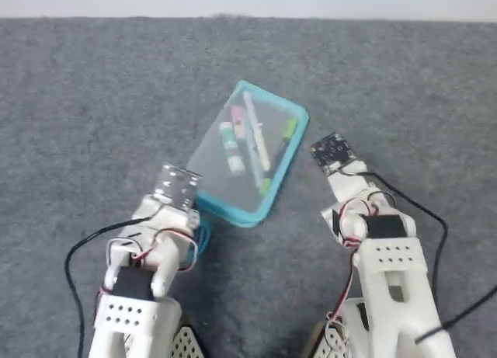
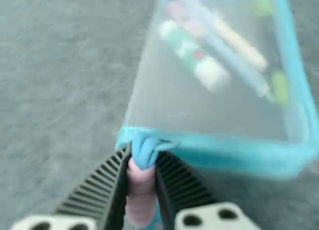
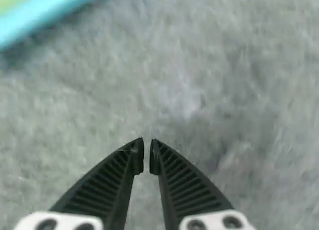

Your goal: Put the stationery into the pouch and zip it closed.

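The clear pouch [image 1: 250, 158] with a teal border lies on the grey carpet at mid-table. Inside it are a glue stick [image 1: 231, 152], a white pen [image 1: 256, 133], a green marker [image 1: 283, 137] and a small pink piece [image 1: 237, 117]. My left gripper [image 2: 144, 157] is shut on the blue cord and pink pull tab [image 2: 140, 182] at the pouch's near corner [image 2: 130, 135]. The glue stick [image 2: 194, 58] and pens [image 2: 239, 40] lie behind the clear wall. My right gripper [image 3: 146, 150] hangs shut over bare carpet, just right of the pouch's teal edge [image 3: 40, 10], holding nothing.
Grey carpet [image 1: 93, 102] covers the whole table, with open room to the left, right and far side of the pouch. Both arms' bases [image 1: 388, 296] and black cables [image 1: 78, 257] take up the near edge.
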`<action>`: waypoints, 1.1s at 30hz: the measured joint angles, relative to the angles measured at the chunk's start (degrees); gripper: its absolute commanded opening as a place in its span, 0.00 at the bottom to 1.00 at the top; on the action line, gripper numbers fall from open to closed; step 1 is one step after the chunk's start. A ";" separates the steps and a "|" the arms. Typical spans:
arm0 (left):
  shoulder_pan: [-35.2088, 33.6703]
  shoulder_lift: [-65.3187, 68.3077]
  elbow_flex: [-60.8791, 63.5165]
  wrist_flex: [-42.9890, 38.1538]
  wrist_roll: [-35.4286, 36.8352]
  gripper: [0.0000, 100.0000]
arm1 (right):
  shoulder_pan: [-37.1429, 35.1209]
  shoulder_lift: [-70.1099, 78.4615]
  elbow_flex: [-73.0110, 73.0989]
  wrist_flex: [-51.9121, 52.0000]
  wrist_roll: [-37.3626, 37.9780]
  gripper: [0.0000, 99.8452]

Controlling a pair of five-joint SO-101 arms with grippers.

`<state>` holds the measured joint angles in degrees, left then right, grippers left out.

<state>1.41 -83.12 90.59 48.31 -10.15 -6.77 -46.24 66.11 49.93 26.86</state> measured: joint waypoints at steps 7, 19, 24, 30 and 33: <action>10.90 0.00 2.02 0.00 0.00 0.01 | 0.44 -8.53 5.71 2.20 -0.18 0.01; 15.21 0.00 2.02 0.00 0.00 0.01 | 0.35 -11.16 7.47 2.20 0.00 0.01; 15.21 0.00 2.02 0.00 0.00 0.01 | 0.18 -11.16 7.47 2.20 -0.62 0.01; 11.52 0.00 2.02 0.00 0.00 0.11 | 0.88 -11.16 7.47 2.20 -1.67 0.01; 8.97 0.00 2.02 0.00 0.00 0.18 | 0.70 -11.16 7.47 2.29 -1.76 0.01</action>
<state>10.37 -83.12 92.62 48.31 -10.15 -6.07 -57.41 73.58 52.22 25.10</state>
